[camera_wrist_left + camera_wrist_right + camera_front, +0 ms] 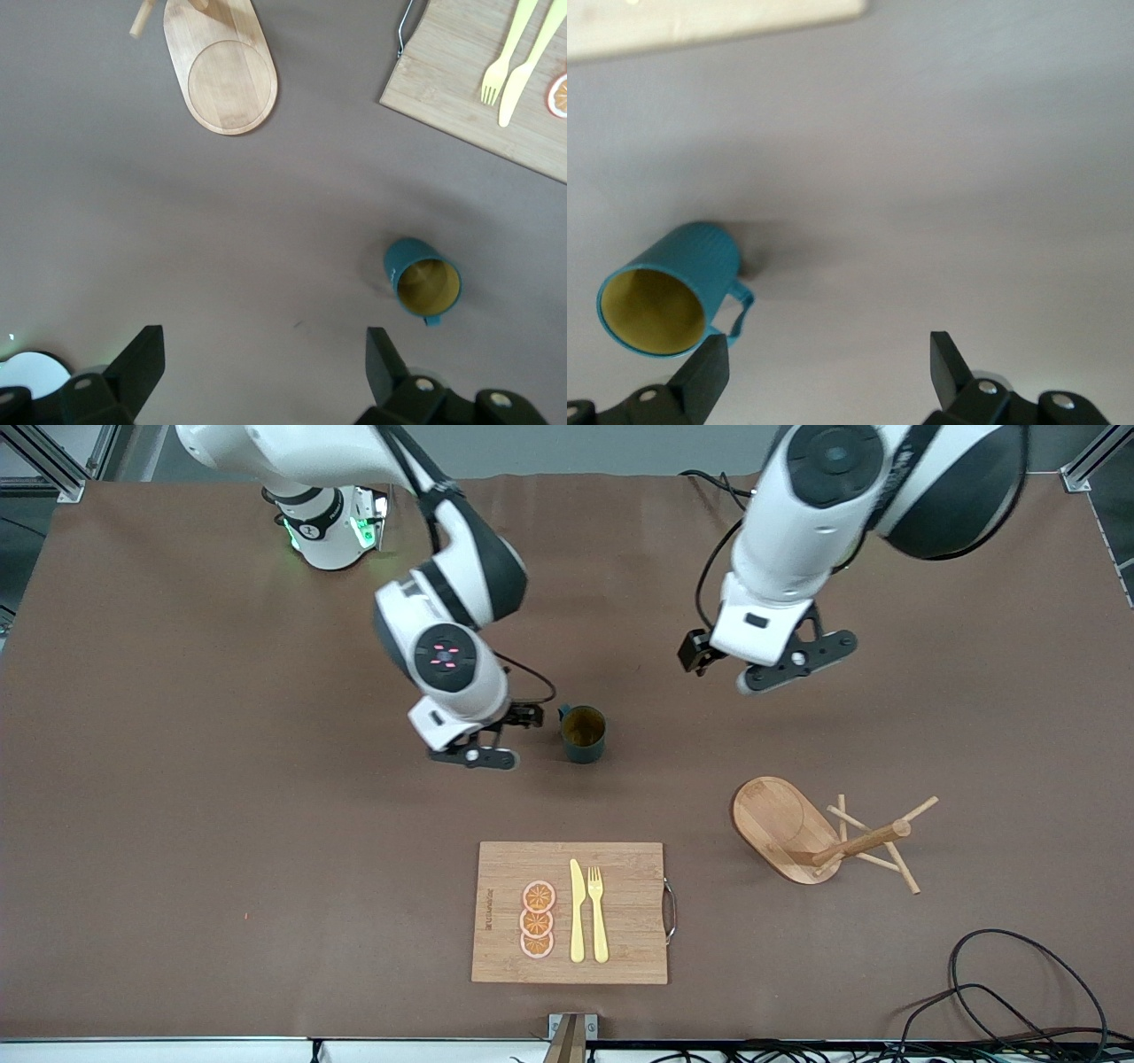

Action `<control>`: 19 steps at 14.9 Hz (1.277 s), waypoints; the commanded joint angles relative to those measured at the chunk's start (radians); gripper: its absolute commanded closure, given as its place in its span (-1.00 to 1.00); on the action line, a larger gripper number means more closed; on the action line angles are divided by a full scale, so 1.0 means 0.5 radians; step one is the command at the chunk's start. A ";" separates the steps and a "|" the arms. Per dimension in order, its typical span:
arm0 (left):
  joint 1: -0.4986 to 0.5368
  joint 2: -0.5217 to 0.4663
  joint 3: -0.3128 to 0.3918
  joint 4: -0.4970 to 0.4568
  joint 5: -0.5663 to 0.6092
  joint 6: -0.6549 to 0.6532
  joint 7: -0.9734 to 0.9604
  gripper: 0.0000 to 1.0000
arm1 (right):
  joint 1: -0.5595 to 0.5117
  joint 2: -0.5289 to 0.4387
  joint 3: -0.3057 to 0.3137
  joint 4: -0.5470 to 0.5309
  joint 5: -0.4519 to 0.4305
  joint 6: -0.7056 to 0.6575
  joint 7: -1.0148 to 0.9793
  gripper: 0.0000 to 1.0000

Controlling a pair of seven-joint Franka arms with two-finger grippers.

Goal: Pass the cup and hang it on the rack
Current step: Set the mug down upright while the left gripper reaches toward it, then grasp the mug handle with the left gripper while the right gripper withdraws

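Note:
The dark teal cup (583,733) stands upright on the brown table, its small handle (563,711) turned toward my right gripper. My right gripper (474,755) is open and empty, well above the table near the cup on the handle side. In the right wrist view the cup (664,288) lies just outside one finger (709,372), not between the jaws. My left gripper (787,675) is open and empty, up over bare table; its wrist view shows the cup (423,276) apart from its fingers. The wooden rack (824,837) stands toward the left arm's end, nearer the front camera than the cup.
A rectangular wooden cutting board (633,921) lies near the table's front edge and carries a yellow knife (577,912), a yellow fork (598,912) and orange slices (537,919). Black cables (1019,992) lie at the front corner toward the left arm's end.

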 commanded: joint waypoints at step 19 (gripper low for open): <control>-1.584 1.371 0.452 0.384 1.669 0.245 -2.260 -0.93 | -1.335 -0.369 0.007 0.217 -0.413 -0.600 -1.661 -1.00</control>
